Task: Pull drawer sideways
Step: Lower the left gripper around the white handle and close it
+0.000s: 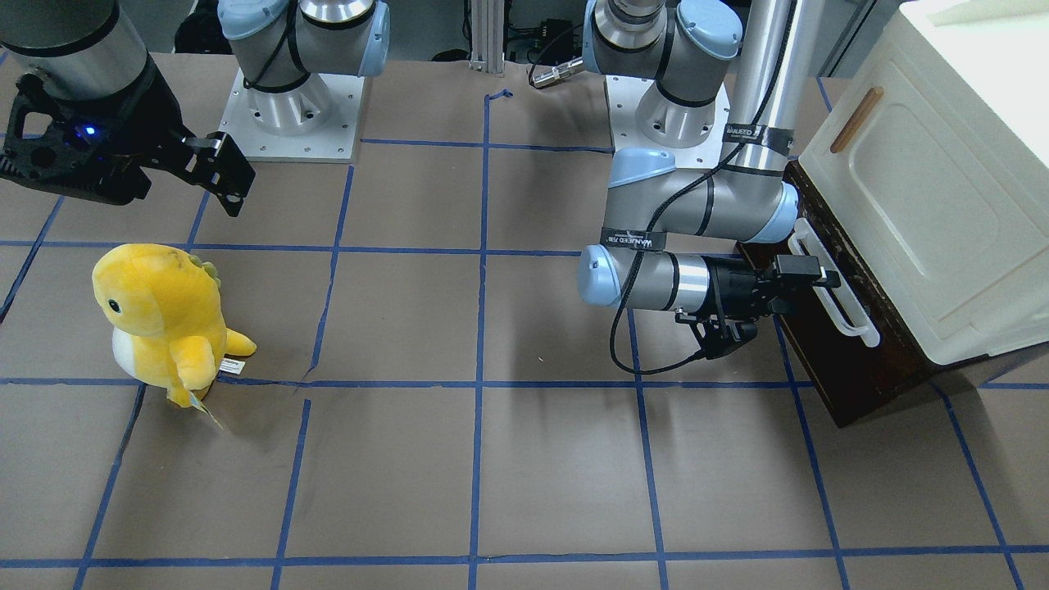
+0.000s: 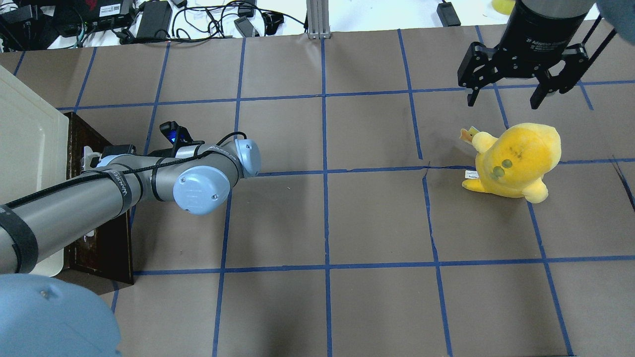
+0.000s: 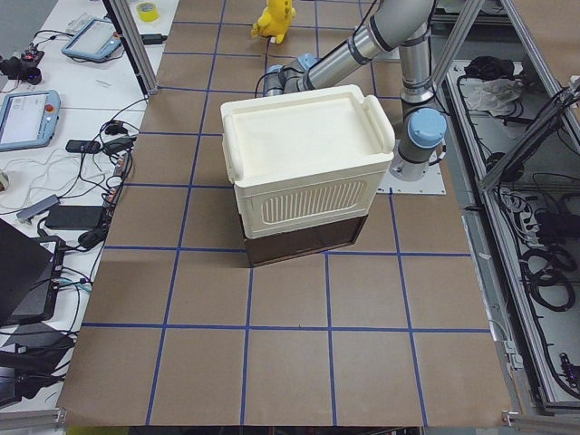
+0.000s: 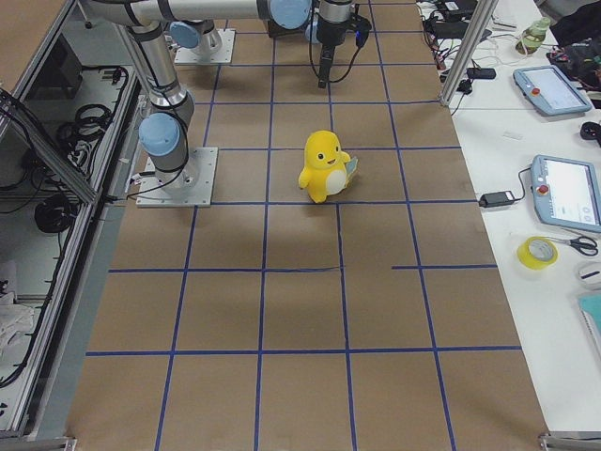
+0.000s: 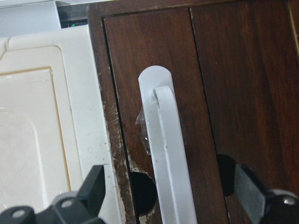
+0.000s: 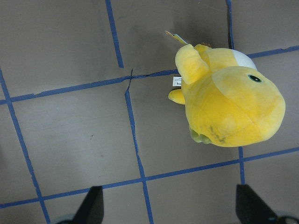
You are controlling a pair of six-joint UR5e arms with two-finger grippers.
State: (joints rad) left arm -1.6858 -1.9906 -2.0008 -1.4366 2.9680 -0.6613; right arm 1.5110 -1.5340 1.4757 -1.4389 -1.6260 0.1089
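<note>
The drawer has a dark brown wooden front and a long white bar handle, and sits under a cream cabinet. None of its pale inside shows. My left gripper is level with the handle. In the left wrist view the gripper is open, with one finger on each side of the white handle, not closed on it. My right gripper is open and empty, high above the table far from the drawer.
A yellow plush toy stands on the brown paper near my right gripper; it also shows in the right wrist view. The cream cabinet has a panelled door with a small wooden handle. Blue tape lines grid the table.
</note>
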